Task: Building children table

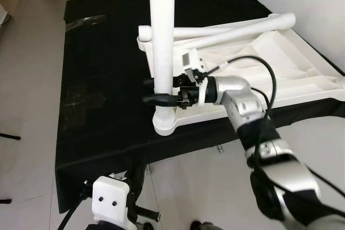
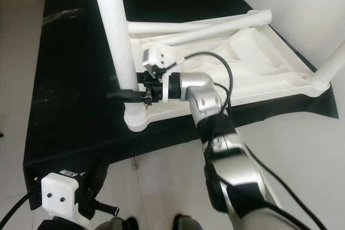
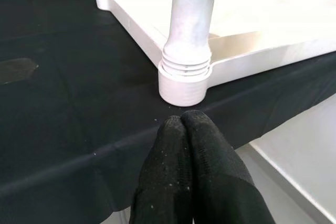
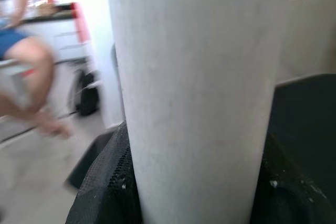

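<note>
One white table leg [image 1: 161,30] stood upright in the corner socket [image 1: 164,122] of the upturned white tabletop [image 1: 280,63], which lay on the black-covered desk [image 1: 102,79] with that corner near the desk's front edge. The right gripper [image 1: 156,91] had its black fingers clamped on either side of the leg, low down, just above the socket. In the left wrist view the leg's threads [image 3: 186,66] were exposed above the socket collar, so the leg looked only partly screwed in — the step in hand appeared to be seating this leg. Two more legs [image 1: 237,28] lay loose across the tabletop. The left gripper [image 3: 188,124] hung below the desk edge, fingers pressed together and holding nothing. Next, the right gripper would likely need to twist the leg further while keeping it vertical — a tilt could cross the threads.
</note>
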Motion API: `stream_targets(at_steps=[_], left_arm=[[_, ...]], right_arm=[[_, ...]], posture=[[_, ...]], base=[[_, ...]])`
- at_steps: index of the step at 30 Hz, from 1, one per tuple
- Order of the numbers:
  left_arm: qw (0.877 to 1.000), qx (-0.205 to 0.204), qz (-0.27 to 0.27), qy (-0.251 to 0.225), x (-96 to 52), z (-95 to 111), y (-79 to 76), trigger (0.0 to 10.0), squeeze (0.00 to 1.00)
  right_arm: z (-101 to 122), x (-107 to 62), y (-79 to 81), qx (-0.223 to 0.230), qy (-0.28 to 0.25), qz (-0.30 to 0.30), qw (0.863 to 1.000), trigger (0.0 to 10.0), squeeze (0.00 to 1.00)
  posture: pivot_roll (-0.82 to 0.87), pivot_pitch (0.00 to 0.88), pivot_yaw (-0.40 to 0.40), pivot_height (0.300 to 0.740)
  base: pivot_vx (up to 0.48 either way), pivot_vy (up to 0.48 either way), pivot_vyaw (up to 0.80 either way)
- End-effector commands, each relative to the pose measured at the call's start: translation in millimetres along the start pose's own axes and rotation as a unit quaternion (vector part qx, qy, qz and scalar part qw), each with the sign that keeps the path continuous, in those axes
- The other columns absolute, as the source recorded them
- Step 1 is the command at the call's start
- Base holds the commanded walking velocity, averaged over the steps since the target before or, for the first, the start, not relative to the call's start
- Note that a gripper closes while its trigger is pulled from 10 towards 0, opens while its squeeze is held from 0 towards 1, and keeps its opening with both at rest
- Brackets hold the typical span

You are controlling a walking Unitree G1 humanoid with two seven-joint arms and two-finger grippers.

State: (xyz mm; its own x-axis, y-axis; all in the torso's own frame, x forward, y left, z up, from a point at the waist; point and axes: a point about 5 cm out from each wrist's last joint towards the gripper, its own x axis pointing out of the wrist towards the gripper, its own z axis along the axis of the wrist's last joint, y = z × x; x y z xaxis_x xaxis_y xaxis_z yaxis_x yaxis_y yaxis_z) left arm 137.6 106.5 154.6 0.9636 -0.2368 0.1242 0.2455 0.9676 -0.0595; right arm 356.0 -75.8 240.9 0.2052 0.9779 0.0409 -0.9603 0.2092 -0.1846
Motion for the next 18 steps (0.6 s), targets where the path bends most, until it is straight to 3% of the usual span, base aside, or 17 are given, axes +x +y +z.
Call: stream_targets(at_steps=[1, 2, 3, 4, 5, 6, 8, 10, 13, 14, 15, 16, 18], left_arm=[[1.000, -0.004, -0.001, 0.009, -2.3, -3.2, -0.9, 10.0, 0.00], [1.000, -0.003, -0.001, 0.009, -2.5, -3.1, 0.0, 10.0, 0.00], [1.000, -0.003, -0.001, 0.009, -2.6, -3.0, 0.6, 10.0, 0.00], [1.000, -0.003, -0.001, 0.008, -1.5, -2.8, 1.3, 10.0, 0.00], [1.000, -0.003, -0.001, 0.008, -1.5, -2.8, 1.3, 10.0, 0.00], [1.000, -0.003, -0.002, 0.008, -0.7, -2.6, 1.7, 10.0, 0.00], [1.000, -0.004, -0.004, 0.009, 0.8, -4.3, 3.0, 10.0, 0.00], [1.000, -0.005, -0.005, 0.010, 2.0, -5.8, 3.5, 10.0, 0.00], [1.000, -0.006, -0.006, 0.010, 2.9, -6.5, 3.5, 10.0, 0.00], [1.000, -0.005, -0.005, 0.009, 3.4, -6.7, 3.7, 10.0, 0.00], [1.000, -0.005, -0.005, 0.009, 3.4, -6.7, 3.7, 10.0, 0.00], [1.000, -0.004, -0.003, 0.008, 3.6, -6.7, 3.9, 10.0, 0.00], [1.000, -0.003, 0.001, 0.006, 3.9, -6.6, 4.6, 10.0, 0.00]], right_arm=[[-16.7, -7.2, -1.3, 0.032, 0.030, -0.074, 0.996, 0.0, 0.00], [-34.3, -11.8, -0.8, 0.032, 0.072, -0.272, 0.959, 0.0, 0.00], [-44.7, -23.6, 1.4, 0.025, 0.103, -0.417, 0.903, 0.0, 0.00], [-53.6, -19.5, 20.4, 0.015, 0.114, -0.439, 0.891, 0.0, 0.00], [-53.6, -19.5, 20.4, 0.015, 0.114, -0.439, 0.891, 0.0, 0.00], [-57.2, -14.6, 34.4, 0.011, 0.115, -0.435, 0.893, 0.0, 0.00], [-62.1, 15.4, 50.9, 0.042, 0.094, -0.368, 0.924, 0.0, 0.00], [-61.4, 31.1, 52.9, 0.056, 0.088, -0.353, 0.930, 0.0, 0.00], [-59.9, 37.1, 52.7, 0.054, 0.086, -0.342, 0.934, 0.0, 0.00], [-57.6, 39.2, 51.0, 0.053, 0.086, -0.339, 0.936, 4.3, 0.00], [-57.6, 39.2, 51.0, 0.053, 0.086, -0.339, 0.936, 4.3, 0.00], [-54.9, 42.0, 50.1, 0.053, 0.082, -0.324, 0.941, 10.0, 0.00], [-47.7, 46.7, 50.1, 0.064, 0.064, -0.301, 0.949, 10.0, 0.00]], posture=[[-0.04, 0.211, -0.029, 0.740], [-0.05, 0.213, -0.031, 0.740], [-0.05, 0.213, -0.031, 0.740], [-0.04, 0.213, -0.012, 0.740], [-0.04, 0.213, -0.012, 0.740], [-0.04, 0.213, -0.012, 0.740], [-0.05, 0.195, -0.006, 0.740], [-0.06, 0.184, -0.009, 0.740], [-0.05, 0.182, -0.012, 0.740], [-0.05, 0.177, -0.017, 0.740], [-0.05, 0.177, -0.017, 0.740], [-0.05, 0.176, -0.017, 0.740], [-0.04, 0.176, -0.017, 0.740]], base=[[0.000, 0.000, 0.00], [0.000, 0.000, 0.00], [0.000, 0.000, 0.00], [0.000, 0.000, 0.00], [0.000, 0.000, 0.00], [0.000, 0.000, 0.00], [0.000, 0.000, 0.00], [0.000, 0.000, 0.00], [0.000, 0.000, 0.00], [0.000, 0.000, 0.00], [0.000, 0.000, 0.00], [0.000, 0.000, 0.00], [0.000, 0.000, 0.00]])
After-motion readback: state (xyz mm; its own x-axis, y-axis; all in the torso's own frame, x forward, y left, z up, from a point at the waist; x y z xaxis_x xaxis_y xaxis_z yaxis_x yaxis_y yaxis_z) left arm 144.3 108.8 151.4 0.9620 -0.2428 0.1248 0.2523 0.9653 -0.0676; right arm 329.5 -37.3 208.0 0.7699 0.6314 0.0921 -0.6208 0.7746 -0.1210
